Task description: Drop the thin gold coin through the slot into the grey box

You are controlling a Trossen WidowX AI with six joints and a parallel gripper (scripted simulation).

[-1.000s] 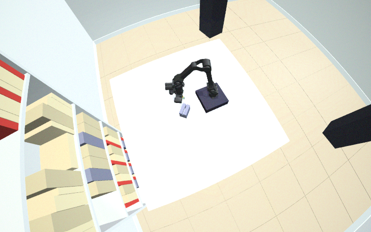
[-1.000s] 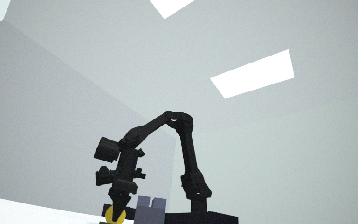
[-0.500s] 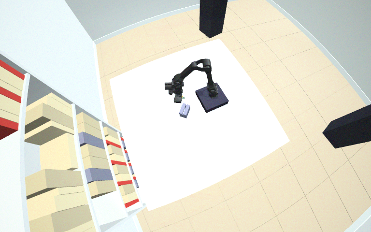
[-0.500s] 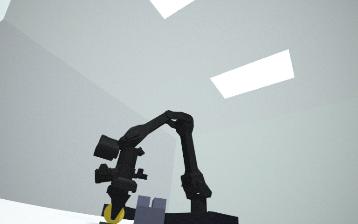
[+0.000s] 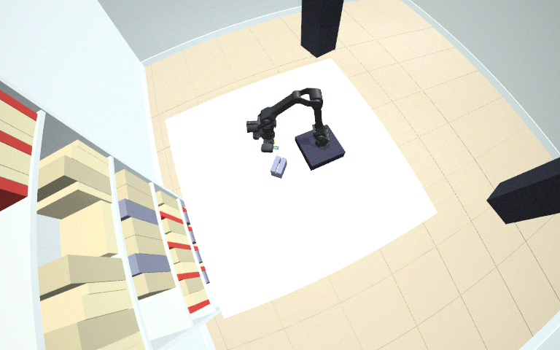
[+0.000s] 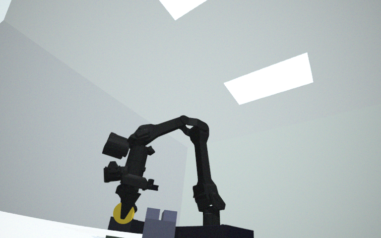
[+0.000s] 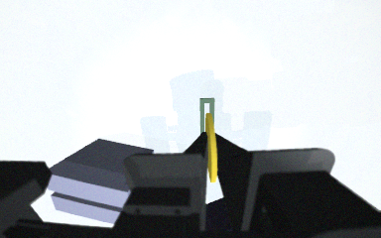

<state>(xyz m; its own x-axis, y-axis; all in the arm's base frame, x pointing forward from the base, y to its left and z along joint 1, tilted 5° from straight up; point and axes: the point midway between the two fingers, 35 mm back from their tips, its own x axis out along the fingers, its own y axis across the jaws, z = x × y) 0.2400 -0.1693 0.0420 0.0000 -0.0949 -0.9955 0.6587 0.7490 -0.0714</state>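
Observation:
The gold coin (image 6: pixel 116 213) (image 7: pixel 211 149) is upright on edge between my fingertips, seen nearly edge-on in the wrist view. My gripper (image 6: pixel 123 217) (image 7: pixel 207 136) is shut on it. The coin hangs a little above the green holder (image 5: pixel 275 147) (image 6: pixel 114 236) (image 7: pixel 201 116), with a gap below its lower edge in the exterior view; the holder's slot is empty. The grey box (image 5: pixel 282 166) (image 6: pixel 158 228) (image 7: pixel 100 156) stands close to the holder, at lower left in the wrist view. Its lid slot shows between two raised bars and is turned relative to the coin in the wrist view.
The arm's dark base block (image 5: pixel 307 152) (image 6: pixel 230 231) stands beside the box. Shelves with cartons (image 5: pixel 87 227) are at the left in the top view. Two dark pillars (image 5: pixel 320 30) (image 5: pixel 539 190) stand around the white mat (image 5: pixel 318 243).

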